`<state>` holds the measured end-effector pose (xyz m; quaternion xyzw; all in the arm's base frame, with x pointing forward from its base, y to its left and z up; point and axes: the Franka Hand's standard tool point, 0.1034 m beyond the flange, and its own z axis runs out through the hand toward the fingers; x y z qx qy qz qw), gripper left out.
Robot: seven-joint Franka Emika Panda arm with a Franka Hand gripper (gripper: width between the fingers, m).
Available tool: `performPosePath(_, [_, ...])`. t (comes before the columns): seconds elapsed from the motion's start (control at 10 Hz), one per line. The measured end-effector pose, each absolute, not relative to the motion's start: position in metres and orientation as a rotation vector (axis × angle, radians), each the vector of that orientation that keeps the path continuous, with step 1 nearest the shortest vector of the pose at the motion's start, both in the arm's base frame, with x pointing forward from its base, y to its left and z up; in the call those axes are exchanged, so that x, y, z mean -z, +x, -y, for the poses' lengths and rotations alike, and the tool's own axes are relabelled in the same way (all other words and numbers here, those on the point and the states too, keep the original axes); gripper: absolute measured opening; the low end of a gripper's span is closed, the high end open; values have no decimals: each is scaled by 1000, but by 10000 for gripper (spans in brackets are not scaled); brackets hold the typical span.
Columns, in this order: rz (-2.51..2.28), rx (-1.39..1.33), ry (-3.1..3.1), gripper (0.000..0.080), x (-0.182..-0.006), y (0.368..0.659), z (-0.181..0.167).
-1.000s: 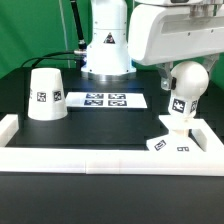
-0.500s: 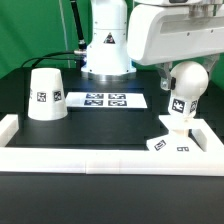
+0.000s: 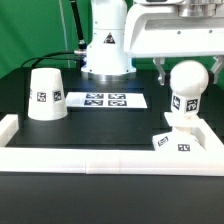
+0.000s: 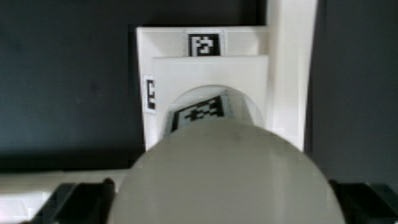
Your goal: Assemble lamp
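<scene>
We see white two-finger gripper point(image 3: 188, 74) closed on white round-topped plastic bulb point(image 3: 186, 98) upright on flat square white base point(image 3: 170, 144) at desk's front edge.

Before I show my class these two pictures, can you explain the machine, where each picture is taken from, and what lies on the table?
The machine is a robot arm behind a black table. Its end effector, two fingers, hangs at the exterior view's right. One picture comes from a camera off the arm; the other from a camera on the wrist. Lamp parts lie there: a cone-shaped shade at the exterior view's left, and a round-topped bulb standing upright on a square base. The printed strip is the marker board, no lamp part. The fingers are closed on either side of the bulb, so it looks gripped.
</scene>
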<state>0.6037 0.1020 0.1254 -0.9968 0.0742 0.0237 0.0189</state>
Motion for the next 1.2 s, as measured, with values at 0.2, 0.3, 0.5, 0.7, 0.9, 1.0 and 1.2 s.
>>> performPosePath(0.2, [-448,-72,-3071,579,-125,604,-101])
performPosePath(0.3, [-557,-64,-3054,579,-124,604,-100])
performPosePath(0.5, [-877,-42,-2983,579,-123,603,-100])
performPosePath(0.7, [-1138,-47,-2894,579,-123,601,-100])
performPosePath(0.9, [-1306,-58,-2815,579,-123,601,-102])
performPosePath(1.0, [-1376,-70,-2770,637,-123,601,-105])
performPosePath(1.2, [-1263,-73,-2820,681,-123,601,-106])
